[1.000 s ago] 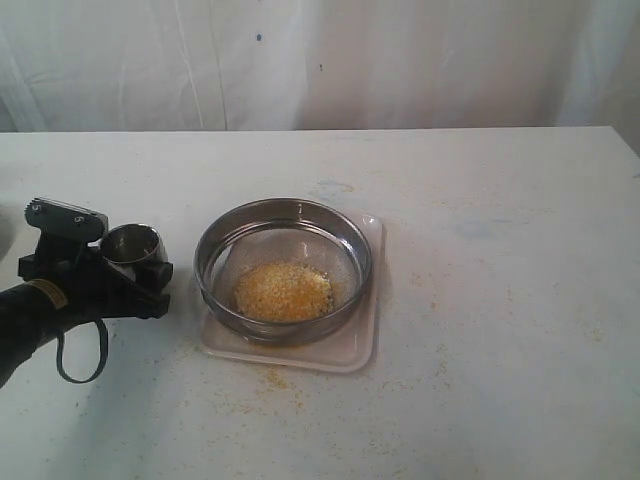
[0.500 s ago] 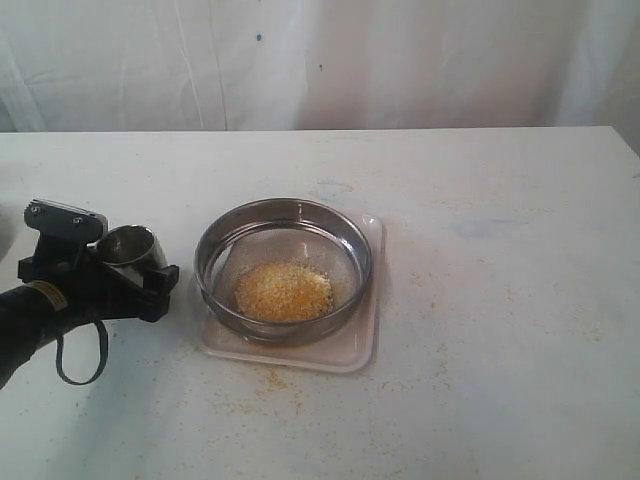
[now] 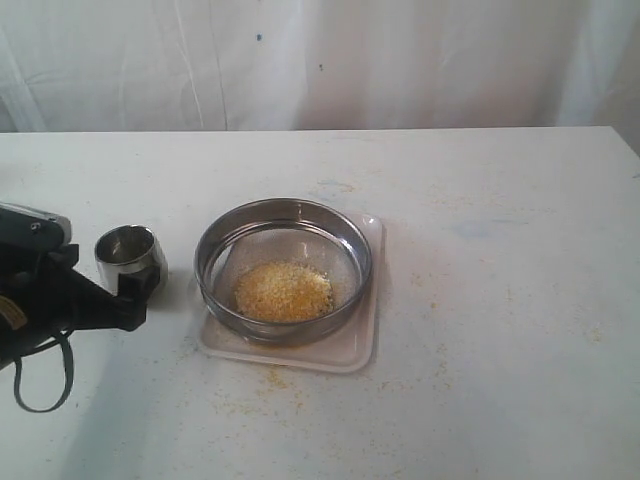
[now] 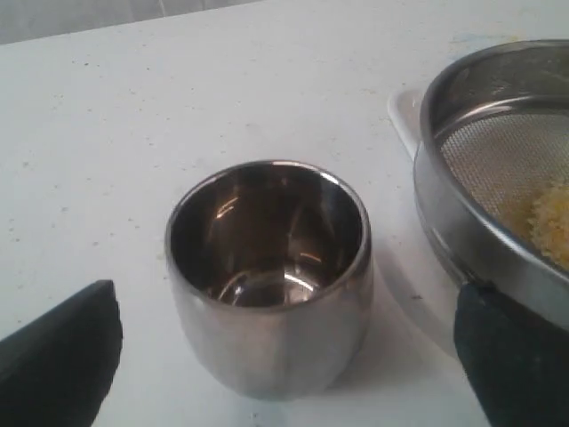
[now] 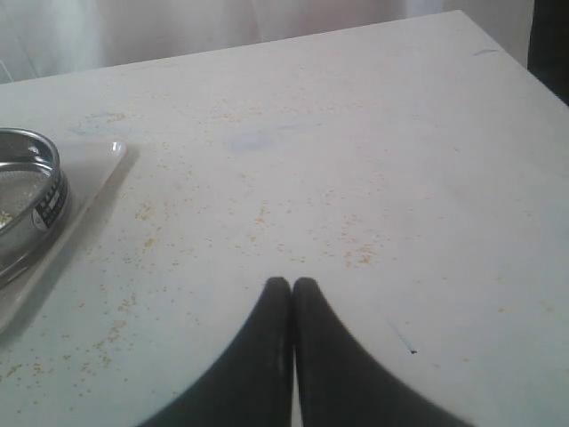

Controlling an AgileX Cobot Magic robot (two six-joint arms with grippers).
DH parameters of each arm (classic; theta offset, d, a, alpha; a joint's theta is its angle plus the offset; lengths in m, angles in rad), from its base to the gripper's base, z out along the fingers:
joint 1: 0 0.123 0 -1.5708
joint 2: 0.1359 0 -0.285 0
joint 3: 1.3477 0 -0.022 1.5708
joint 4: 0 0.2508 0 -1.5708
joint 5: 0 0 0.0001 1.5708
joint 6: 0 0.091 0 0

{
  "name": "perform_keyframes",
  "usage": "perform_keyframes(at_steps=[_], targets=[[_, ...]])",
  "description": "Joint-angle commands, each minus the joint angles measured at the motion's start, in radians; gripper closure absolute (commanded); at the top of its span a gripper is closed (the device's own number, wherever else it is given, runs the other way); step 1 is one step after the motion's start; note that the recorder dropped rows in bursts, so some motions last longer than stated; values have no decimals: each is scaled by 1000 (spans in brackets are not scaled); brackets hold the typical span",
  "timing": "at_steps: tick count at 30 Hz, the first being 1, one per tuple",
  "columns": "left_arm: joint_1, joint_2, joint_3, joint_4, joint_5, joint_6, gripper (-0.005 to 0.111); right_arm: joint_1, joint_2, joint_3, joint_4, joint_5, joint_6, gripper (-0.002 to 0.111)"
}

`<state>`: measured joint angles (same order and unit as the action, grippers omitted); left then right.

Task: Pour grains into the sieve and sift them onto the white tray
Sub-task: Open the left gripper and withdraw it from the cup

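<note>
1. The left hand (image 3: 135, 290) is showing a matte black body, with a grey camera housing (image 3: 35, 225) at 12 o'clock.
2. A thin black cable loop (image 3: 38, 409) is hanging at 6 o'clock.
3. The right hand (image 5: 292, 294) is showing black, tapering fingers (image 5: 267, 356).

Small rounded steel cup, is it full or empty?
Empty. The small rounded steel cup stands upright; the left wrist view shows its bare shiny bottom.

This looks like a robotics test room rather than a kitchen: a plain white table (image 3: 500, 330) stands against a hung white sheet (image 3: 420, 60) that closes off everything behind it. The only props on it are a steel sieve (image 3: 205, 265), a white tray (image 3: 357, 346) and a small steel cup (image 3: 130, 258), with a black robot arm (image 3: 50, 300) at the edge and stray yellow grains (image 3: 272, 379) dusting the tabletop.
</note>
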<state>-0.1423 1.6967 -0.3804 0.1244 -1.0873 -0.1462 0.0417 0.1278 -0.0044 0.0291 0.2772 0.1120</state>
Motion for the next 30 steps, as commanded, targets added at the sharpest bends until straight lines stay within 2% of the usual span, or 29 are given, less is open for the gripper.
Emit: perform_keyframes(at_steps=[1,4,10,12,16,19,22,24,27,30], targets=[[2,-76,83,-16,6,-11,10,-3,4,4,3,-2,-2,108],[2,-138,142,-23,8,-33,31,-3,4,4,3,-2,-2,108],[2,-256,245,13,6,-167,94,-3,4,4,3,-2,-2,108],[2,-299,264,63,-7,-194,107,-3,4,4,3,-2,-2,108],[2,-373,269,171,-30,-221,107,-3,4,4,3,-2,-2,108],[2,-425,292,193,-33,-224,107,-3,4,4,3,-2,-2,108],[2,-487,363,206,-134,-251,107,-3,4,4,1,-2,-2,108],[2,-533,380,220,-134,-251,107,-3,4,4,1,-2,-2,108],[2,-592,380,337,-134,-269,107,-3,4,4,1,-2,-2,108],[2,-613,380,392,-134,-269,107,-3,4,4,1,-2,-2,108]])
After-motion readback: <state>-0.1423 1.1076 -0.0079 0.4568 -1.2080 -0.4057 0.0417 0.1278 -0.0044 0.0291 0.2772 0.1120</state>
